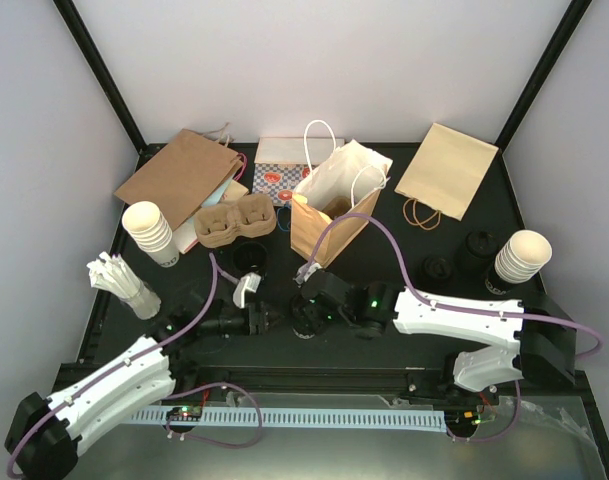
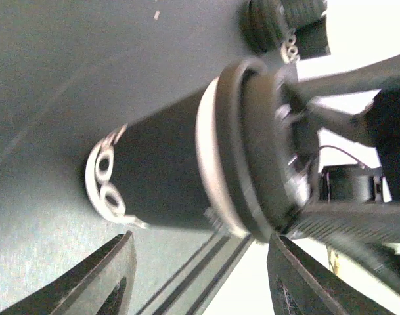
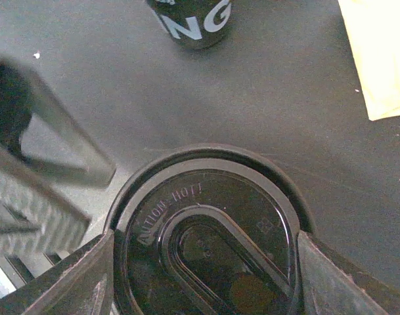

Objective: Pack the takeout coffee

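Observation:
A black takeout coffee cup [image 1: 304,322] stands on the table in front of the arms; the left wrist view shows its side [image 2: 167,177], with white lettering. My right gripper [image 1: 312,305] comes from above and its fingers [image 3: 88,275] press both sides of the cup's black lid [image 3: 206,223], marked "CAUTION HOT". My left gripper [image 1: 269,320] is open and empty just left of the cup, with the cup beyond its fingertips [image 2: 114,275]. A second black cup [image 1: 250,258] stands behind and also shows in the right wrist view [image 3: 193,20]. The cardboard tray [image 1: 232,222] lies at the back left.
An open brown paper bag [image 1: 334,205] stands behind the cup. Flat brown bags lie at back left [image 1: 179,172] and back right [image 1: 446,170]. Stacked white cups stand left [image 1: 149,232] and right [image 1: 521,258]. Black lids [image 1: 436,267] sit at right. White sticks [image 1: 119,280] stand at left.

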Robot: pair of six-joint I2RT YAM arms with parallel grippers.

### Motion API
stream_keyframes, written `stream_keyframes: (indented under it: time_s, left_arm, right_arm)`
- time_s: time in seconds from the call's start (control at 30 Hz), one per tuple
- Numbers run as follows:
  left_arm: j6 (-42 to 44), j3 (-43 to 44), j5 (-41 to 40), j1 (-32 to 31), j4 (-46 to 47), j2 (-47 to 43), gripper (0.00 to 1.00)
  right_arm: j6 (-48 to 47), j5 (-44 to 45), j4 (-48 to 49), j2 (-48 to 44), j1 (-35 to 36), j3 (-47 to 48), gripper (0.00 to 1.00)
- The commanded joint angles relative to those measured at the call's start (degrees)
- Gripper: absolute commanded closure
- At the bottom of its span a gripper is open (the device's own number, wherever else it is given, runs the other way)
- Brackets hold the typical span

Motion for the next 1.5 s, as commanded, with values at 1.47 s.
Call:
stream_keyframes:
  time_s: [1.47]
  left_arm:
    - [-30.57,-13.66,-19.39,-15.75,11.06,-3.97,0.55]
  right_arm:
    - [7.99,6.42,-9.32,3.99,4.31,0.32,0.51]
